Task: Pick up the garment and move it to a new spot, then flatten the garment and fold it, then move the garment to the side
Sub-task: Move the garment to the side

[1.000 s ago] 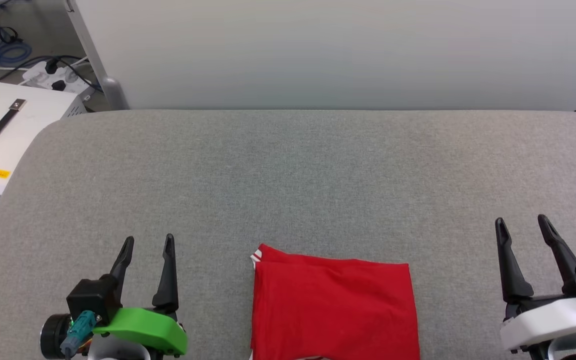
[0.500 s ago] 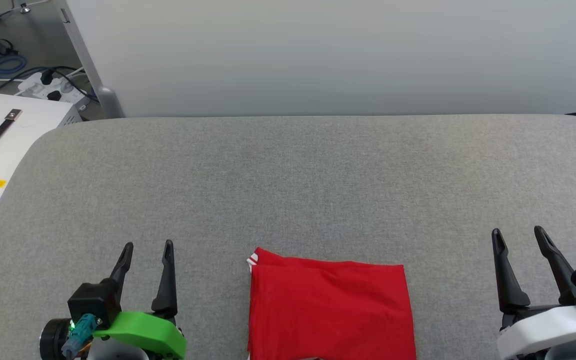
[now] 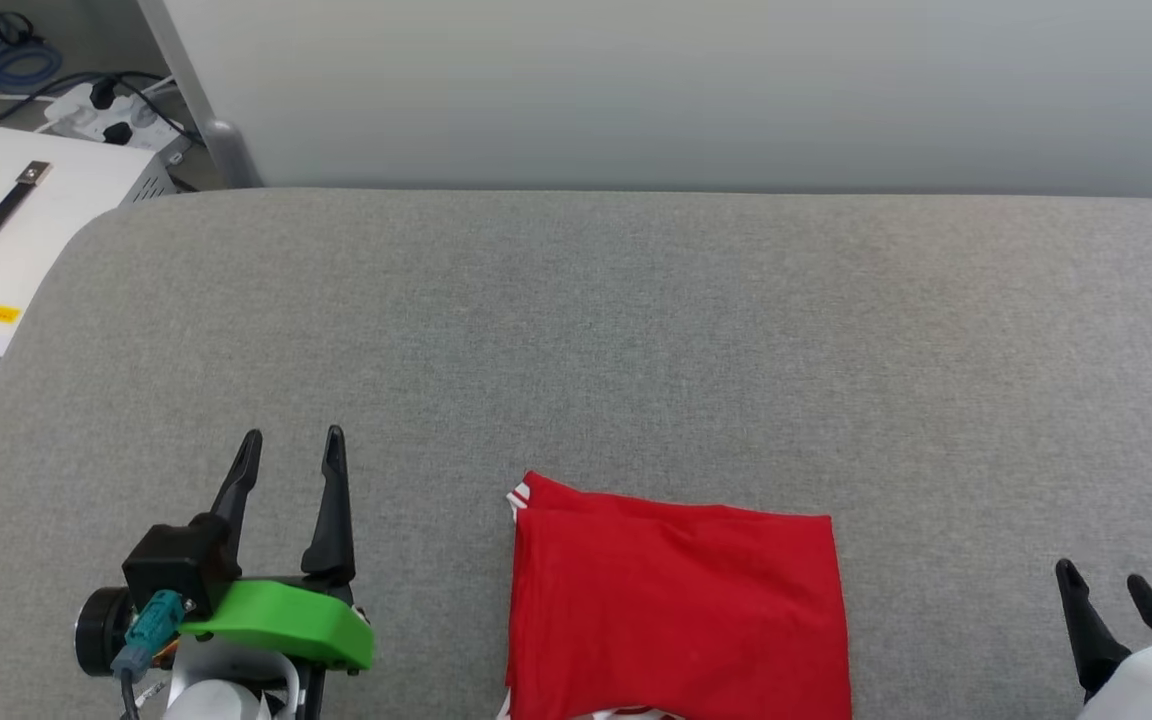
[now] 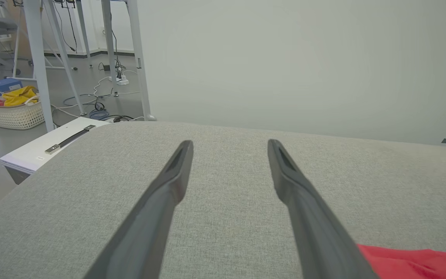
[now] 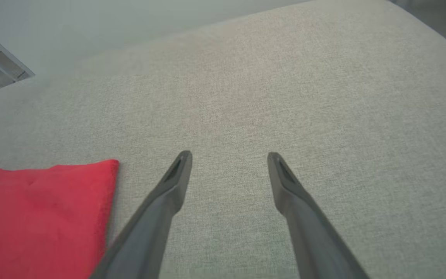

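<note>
Garment (image 3: pixel 676 610): bright red, folded into a rough rectangle, lying flat on the grey fabric worktop (image 3: pixel 636 340) at the bottom centre of the head view, with its lower edge cut off by the frame. A sliver of white with red stripe trim shows at its upper left corner. Neither end effector touches it.

Left end effector (image 3: pixel 294 433): lower left of the head view, carried on a green wrist mount (image 3: pixel 281 625). Its two dark fingers are spread apart and point up the frame with nothing between them, well to the left of the garment. In the left wrist view the fingers (image 4: pixel 168 186) frame bare grey cloth, and a red edge of the garment lies at the lower right corner.

Right end effector (image 3: pixel 1101 573): lower right corner of the head view, where its fingertips and a white wrist shell are in frame. The jaws stand wide apart and empty. In the right wrist view the garment lies at the lower left, next to the left-hand finger in the picture.

Beyond: bare worktop runs to a rounded far edge in the upper third of the head view, backed by a pale wall panel (image 3: pixel 696 90). Upper left of the head view: a white case with a black handle (image 3: pixel 6 230), and a power strip (image 3: pixel 111 120) with cables on the floor. Far left of the left wrist view: a pale woven basket (image 4: pixel 12 116) holding yellow cloth.
</note>
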Available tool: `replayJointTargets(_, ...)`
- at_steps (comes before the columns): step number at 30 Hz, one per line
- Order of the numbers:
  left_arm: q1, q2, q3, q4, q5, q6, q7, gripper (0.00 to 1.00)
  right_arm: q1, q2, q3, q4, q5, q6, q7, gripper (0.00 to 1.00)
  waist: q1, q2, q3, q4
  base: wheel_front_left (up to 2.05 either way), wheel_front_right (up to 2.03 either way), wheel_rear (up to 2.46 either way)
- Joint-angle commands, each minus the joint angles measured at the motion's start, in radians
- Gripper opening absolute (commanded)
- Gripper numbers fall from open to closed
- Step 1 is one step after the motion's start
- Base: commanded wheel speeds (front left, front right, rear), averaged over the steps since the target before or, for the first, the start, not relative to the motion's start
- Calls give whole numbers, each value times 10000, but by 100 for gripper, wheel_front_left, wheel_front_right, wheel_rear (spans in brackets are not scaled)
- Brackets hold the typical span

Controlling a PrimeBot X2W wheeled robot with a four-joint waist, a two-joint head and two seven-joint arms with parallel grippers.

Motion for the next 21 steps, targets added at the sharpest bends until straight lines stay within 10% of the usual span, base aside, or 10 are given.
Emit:
replayJointTargets(1,-189,-108,72,-59,111,-82,-58,100,-48,-138,-50,200,268,-4,408,100,0,0,373,290,0,0,0)
replayJointTargets(21,-1255,-1379,542,-67,1123,-860,-58,100,-976,-1060,3047,1291,4724,-4,4030,100,0,0,2295,1508,0,0,0)
